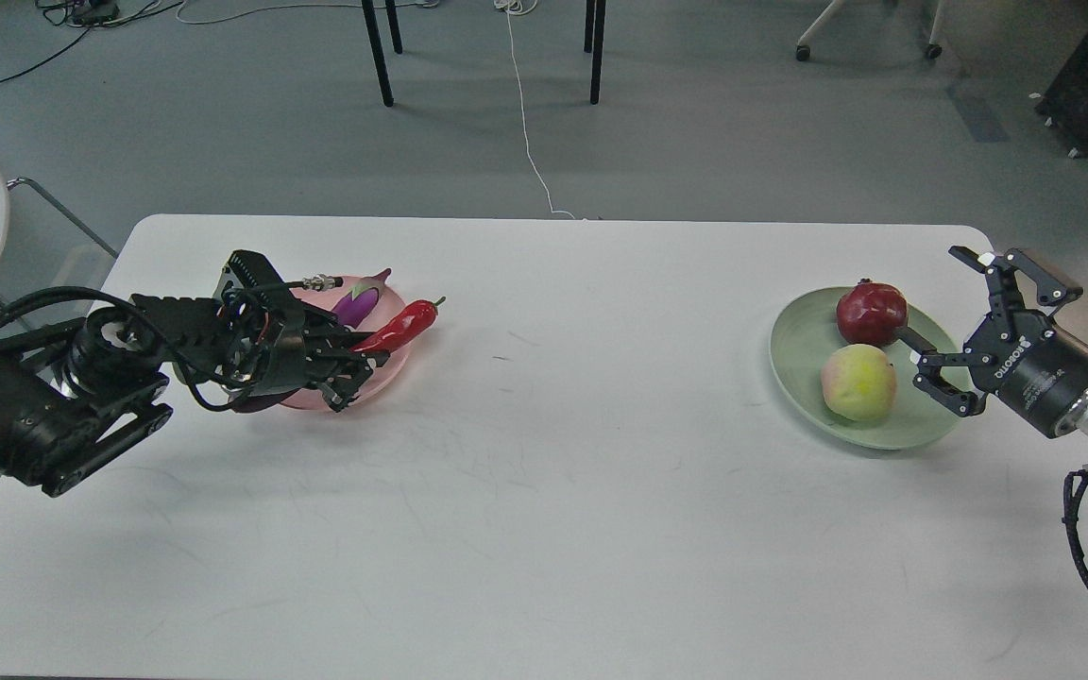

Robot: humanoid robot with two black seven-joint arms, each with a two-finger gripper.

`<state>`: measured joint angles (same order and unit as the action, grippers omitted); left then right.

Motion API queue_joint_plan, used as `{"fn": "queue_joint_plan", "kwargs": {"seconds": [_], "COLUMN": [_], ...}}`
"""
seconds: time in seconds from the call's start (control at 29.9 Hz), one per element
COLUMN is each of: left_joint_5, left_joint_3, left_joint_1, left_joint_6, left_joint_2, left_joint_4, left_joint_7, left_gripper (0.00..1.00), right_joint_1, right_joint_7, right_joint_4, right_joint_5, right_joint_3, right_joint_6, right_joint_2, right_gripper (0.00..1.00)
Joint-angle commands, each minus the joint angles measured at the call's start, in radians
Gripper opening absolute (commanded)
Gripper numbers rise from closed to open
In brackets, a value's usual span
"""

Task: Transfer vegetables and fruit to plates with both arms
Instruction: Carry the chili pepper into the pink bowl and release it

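Four items appear plated. Left gripper is over the pink plate, fingers around the glossy red chili; release unconfirmed. Purple eggplant lies beside it. Right gripper, fingers spread wide and empty, is at the green plate holding the round pomegranate and the peach.

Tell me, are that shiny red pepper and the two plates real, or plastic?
The curved glossy red chili pepper looks like plastic: an even, waxy shine. The round pale pink plate and round pale green plate look like matte plastic or melamine, with smooth, uniform colour. I cannot be sure from here.
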<state>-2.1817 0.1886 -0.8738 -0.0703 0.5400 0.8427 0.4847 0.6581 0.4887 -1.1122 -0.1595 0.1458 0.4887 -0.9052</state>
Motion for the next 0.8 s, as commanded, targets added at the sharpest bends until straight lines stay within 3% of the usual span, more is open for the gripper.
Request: {"fn": "queue_joint_plan", "kwargs": {"seconds": [0.0, 0.1, 0.17, 0.57, 0.77], "left_joint_5": [0.0, 0.0, 0.0, 0.0, 0.182], "left_joint_3": [0.0, 0.0, 0.0, 0.009, 0.051], "left_joint_1": [0.001, 0.001, 0.001, -0.013, -0.068], "left_joint_6": [0.001, 0.001, 0.001, 0.001, 0.004], "left_joint_2": [0.0, -0.002, -0.002, -0.005, -0.014], "left_joint_4": [-0.001, -0.001, 0.001, 0.021, 0.139], "left_joint_7": [0.0, 0.0, 0.0, 0.004, 0.004], "left_gripper": [0.37, 0.67, 0.79, 0.83, 0.98], "right_joint_1": [0.0, 0.0, 0.0, 0.0, 0.0], "right_joint_7": [0.0, 0.0, 0.0, 0.0, 0.0], "right_joint_4": [-0.001, 0.0, -0.001, -0.006, -0.006], "right_joint_5": [0.0, 0.0, 0.0, 0.0, 0.0], "right_joint_3": [0.0, 0.0, 0.0, 0.004, 0.014], "right_joint_6": [0.0, 0.0, 0.0, 0.0, 0.0], "right_joint_2": [-0.001, -0.001, -0.001, -0.003, -0.001], "right_gripper": [0.99, 0.99, 0.99, 0.99, 0.99]}}
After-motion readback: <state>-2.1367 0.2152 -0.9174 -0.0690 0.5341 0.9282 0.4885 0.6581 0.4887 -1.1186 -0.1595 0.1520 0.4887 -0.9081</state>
